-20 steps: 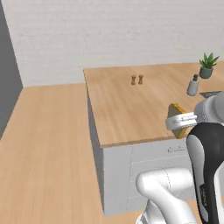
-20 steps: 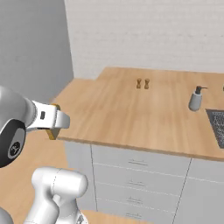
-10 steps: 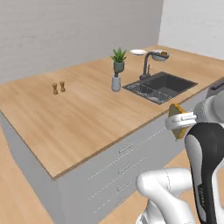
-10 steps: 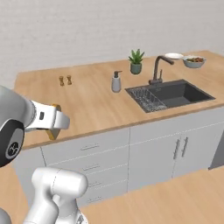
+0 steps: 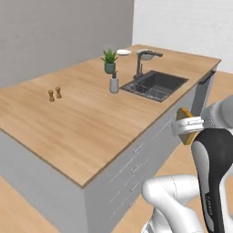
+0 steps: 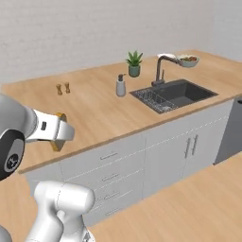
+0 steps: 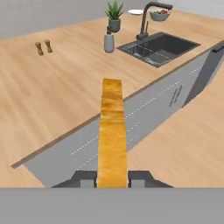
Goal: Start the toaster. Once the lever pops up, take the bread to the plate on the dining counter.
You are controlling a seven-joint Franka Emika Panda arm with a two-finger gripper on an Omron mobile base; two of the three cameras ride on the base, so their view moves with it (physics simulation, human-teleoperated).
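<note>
A kitchen: wood counter (image 5: 91, 118) with sink (image 5: 157, 85), faucet (image 5: 142, 61), drawers (image 6: 111, 177).

Table (image 5: 91, 123) top looks like light wood, smooth and matt, over flat grey cabinet fronts (image 6: 142, 156). Sink (image 6: 175, 93) next to the dark metal-looking faucet (image 6: 163, 66) is dark and matt. Bread (image 7: 113, 131) has a rough golden-brown crust. Floor (image 6: 189, 208) under the table is pale wood too.

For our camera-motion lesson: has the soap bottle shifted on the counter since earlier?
No. The soap bottle still stands beside the sink; only the camera swung.
</note>
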